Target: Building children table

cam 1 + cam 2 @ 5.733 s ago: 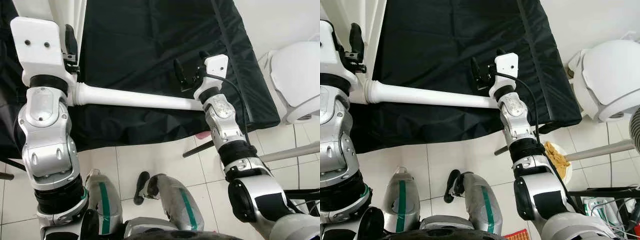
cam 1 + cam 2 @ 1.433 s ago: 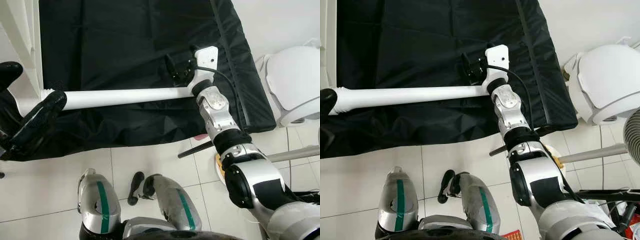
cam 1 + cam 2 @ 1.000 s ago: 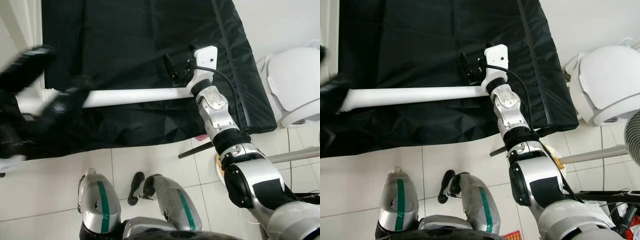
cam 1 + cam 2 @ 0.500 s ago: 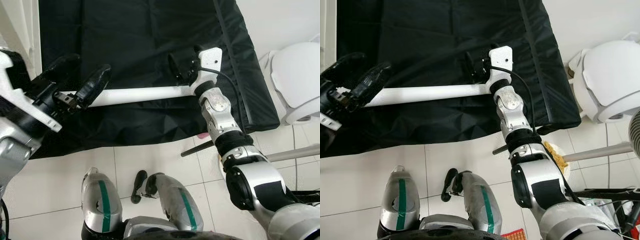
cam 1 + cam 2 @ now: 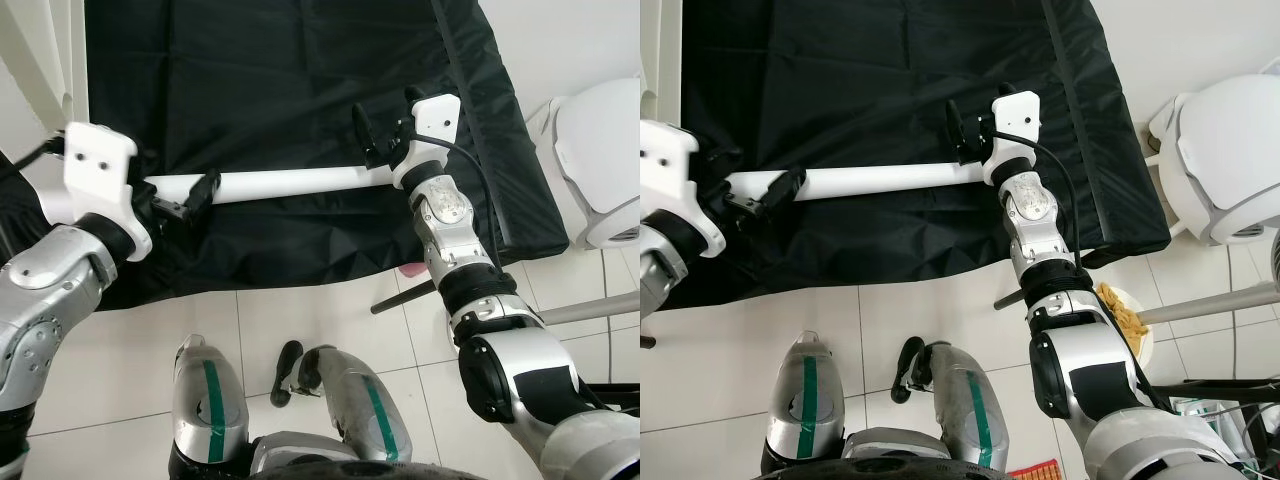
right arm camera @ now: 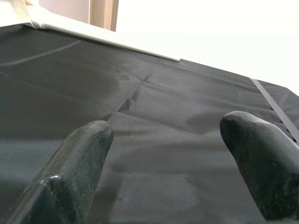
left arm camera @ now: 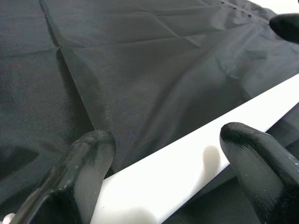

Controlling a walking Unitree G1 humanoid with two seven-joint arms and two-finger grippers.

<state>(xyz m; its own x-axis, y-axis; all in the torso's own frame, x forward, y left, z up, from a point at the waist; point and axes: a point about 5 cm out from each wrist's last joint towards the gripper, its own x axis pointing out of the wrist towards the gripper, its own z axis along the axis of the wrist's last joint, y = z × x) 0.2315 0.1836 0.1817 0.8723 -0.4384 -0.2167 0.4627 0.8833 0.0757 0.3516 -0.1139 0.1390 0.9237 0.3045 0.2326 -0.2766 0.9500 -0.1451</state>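
A black fabric sheet [image 5: 280,90] covers the work surface. Near its front edge lies a white table leg [image 5: 290,183], joined at its left end to a white table part. The left gripper [image 5: 185,200], fingers apart, straddles one end; the right gripper [image 5: 965,130], open, stands at the other, grasping nothing.

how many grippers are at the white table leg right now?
2. Left gripper straddles the white table leg near its left end, fingers open. Right gripper sits at its right end, over the black fabric; that contact is hidden.
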